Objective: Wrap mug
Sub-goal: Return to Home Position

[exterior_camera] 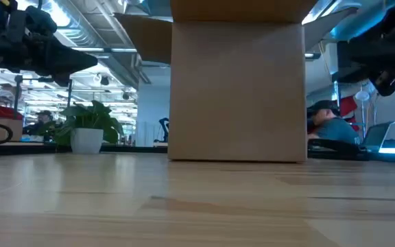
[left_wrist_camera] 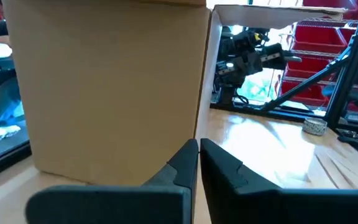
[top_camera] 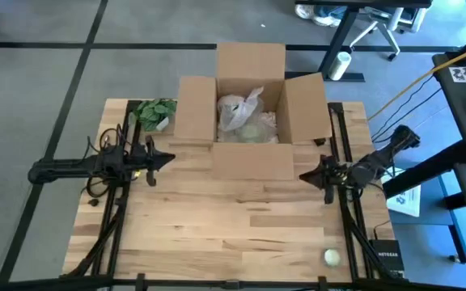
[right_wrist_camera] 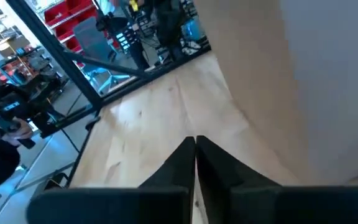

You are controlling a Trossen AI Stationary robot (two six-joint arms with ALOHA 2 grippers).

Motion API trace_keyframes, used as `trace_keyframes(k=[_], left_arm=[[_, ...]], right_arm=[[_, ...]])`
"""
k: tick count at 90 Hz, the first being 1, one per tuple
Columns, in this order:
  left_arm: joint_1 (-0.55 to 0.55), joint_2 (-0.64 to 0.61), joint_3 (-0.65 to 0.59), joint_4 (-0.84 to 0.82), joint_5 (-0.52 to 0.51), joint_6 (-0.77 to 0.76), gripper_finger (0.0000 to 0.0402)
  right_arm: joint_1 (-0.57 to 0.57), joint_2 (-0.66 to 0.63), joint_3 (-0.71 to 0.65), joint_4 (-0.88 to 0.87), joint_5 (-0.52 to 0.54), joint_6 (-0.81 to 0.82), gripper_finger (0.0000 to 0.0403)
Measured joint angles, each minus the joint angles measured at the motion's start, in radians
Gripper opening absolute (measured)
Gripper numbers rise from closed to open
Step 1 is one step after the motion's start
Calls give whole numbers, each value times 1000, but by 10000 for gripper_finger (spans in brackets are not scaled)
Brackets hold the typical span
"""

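Though seemingly done with the packing, hangs close to the box (top_camera: pixel 253 166) on either side. Carries the mug (top_camera: pixel 245 123) inside that box, at the middle of the table's (top_camera: pixel 217 234) far edge, with all flaps thrown open.

Lies toward the far edge and inward from the left tool (top_camera: pixel 171 158), and likewise toward the far edge and inward from the right tool (top_camera: pixel 303 175), so between the two and beyond both. About equal in nearness, with the right tool perhaps a shade closer to the box's front corner.

Shows as a pale, lumpy bundle in clear bubble wrap (top_camera: pixel 253 99), a loose tail of it sticking up toward the far wall. No blue and no handle to be made out, so no telling the long axis.

Has the left tool pressed together, tips meeting on nothing, over the table's left side just beside the left flap (top_camera: pixel 194 109) and aimed across at the box wall. Has the right tool pressed together too, also bare, over the right side alongside the box's right wall.

Calls, as a judgement, for nothing more from the mug: only a pull outward, away from the box on each side, minding the spread flaps while lifting clear.
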State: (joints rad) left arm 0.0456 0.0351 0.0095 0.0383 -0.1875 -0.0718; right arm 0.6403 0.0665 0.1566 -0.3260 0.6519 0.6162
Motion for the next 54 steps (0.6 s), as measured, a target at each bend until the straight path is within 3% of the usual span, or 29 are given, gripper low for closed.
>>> trace_keyframes(k=[13, 54], left_arm=[[0, 0, 0, 0, 0, -5, 0], [1, 0, 0, 0, 0, 0, 0]], right_arm=[[0, -66, 8, -137, 30, 7, 0], [0, -62, 10, -149, 18, -15, 0]])
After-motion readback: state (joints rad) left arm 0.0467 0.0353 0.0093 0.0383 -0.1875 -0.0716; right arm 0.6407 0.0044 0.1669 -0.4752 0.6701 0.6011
